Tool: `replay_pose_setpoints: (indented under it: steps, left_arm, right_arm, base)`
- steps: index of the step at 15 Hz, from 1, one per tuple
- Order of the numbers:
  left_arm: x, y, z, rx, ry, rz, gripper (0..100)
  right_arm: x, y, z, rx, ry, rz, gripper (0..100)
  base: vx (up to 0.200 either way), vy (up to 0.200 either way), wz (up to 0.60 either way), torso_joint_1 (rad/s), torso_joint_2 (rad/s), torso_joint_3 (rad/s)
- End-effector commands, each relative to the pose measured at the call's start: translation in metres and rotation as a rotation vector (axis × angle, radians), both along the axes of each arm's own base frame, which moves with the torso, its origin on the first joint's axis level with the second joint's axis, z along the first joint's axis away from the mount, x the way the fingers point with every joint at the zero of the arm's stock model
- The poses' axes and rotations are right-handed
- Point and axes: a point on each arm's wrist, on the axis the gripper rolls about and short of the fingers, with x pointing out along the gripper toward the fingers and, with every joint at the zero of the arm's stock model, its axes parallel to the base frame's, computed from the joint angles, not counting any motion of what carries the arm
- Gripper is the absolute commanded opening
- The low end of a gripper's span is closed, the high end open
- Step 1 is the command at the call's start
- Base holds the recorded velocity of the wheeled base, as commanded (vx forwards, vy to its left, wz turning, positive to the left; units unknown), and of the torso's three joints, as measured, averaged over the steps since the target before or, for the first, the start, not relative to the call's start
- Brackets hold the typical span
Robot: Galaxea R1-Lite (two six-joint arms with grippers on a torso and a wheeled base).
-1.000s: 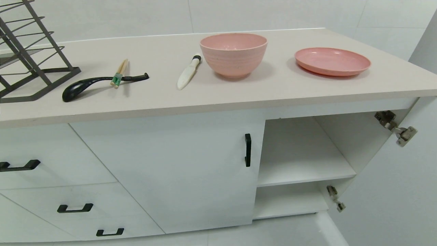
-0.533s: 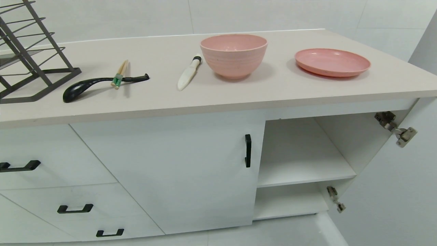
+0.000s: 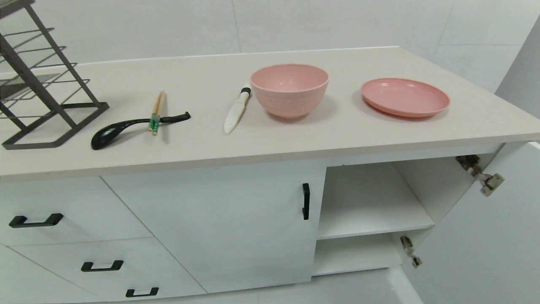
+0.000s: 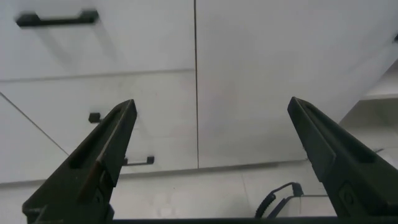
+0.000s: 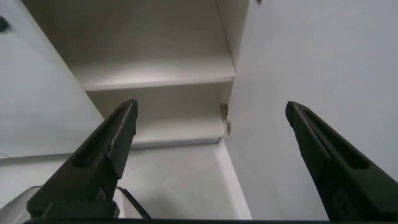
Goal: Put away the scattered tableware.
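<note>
Your left tool point(image 4: 211, 104) and right tool point(image 5: 211, 106) are both spread wide and hold nothing. The pink bowl point(image 3: 289, 90) stands upright on the worktop point(image 3: 337, 131). The pink plate point(image 3: 405, 97) lies flat to the right of the bowl, apart from it. The white knife point(image 3: 236, 110) lies just left of the bowl. Its long side runs front to back, with the black-ringed end by the bowl. Farther left, the chopsticks point(image 3: 157, 113) also run front to back, resting across the black spoon point(image 3: 126, 125), whose handle points toward the bowl. Bowl and plate look light, hard and smooth, so they may slip. Pinch the bowl at its rim. The plate's low edge looks harder to grab. The open cupboard point(image 3: 371, 202) is below the bowl, to its right.
</note>
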Motion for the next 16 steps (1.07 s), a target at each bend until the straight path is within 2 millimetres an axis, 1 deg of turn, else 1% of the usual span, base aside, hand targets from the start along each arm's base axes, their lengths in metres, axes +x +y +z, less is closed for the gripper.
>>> replay_pose_setpoints:
  steps: [1, 4, 7, 8, 11, 16]
  left_arm:
    - [0.0001, 0.0000, 0.0000, 0.000, 0.001, 0.000, 100]
    - [0.0001, 0.0000, 0.0000, 0.002, 0.001, 0.000, 100]
    - [0.0001, 0.0000, 0.0000, 0.002, 0.001, 0.000, 100]
    - [0.0001, 0.0000, 0.0000, 0.002, 0.001, 0.000, 100]
    - [0.0001, 0.0000, 0.0000, 0.002, 0.001, 0.000, 100]
    - [0.0001, 0.0000, 0.0000, 0.002, 0.001, 0.000, 100]
  right_arm:
    - [0.0002, 0.0000, 0.0001, 0.002, 0.002, 0.000, 100]
    - [0.0002, 0.0000, 0.0001, 0.002, 0.002, 0.000, 100]
    - [0.0002, 0.0000, 0.0001, 0.002, 0.002, 0.000, 100]
    - [0.0002, 0.0000, 0.0001, 0.002, 0.002, 0.000, 100]
    - [0.0002, 0.0000, 0.0001, 0.002, 0.002, 0.000, 100]
    - [0.0001, 0.0000, 0.0000, 0.002, 0.000, 0.000, 100]
  base:
    - [0.000, 0.000, 0.00, 0.222, -0.56, -0.222]
    - [0.000, 0.000, 0.00, 0.256, -0.49, -0.220]
    - [0.000, 0.000, 0.00, 0.098, -0.47, -0.220]
    - [0.000, 0.000, 0.00, 0.281, -0.50, -0.212]
    - [0.000, 0.000, 0.00, 0.403, -0.49, -0.235]
    - [0.000, 0.000, 0.00, 0.290, -0.52, -0.246]
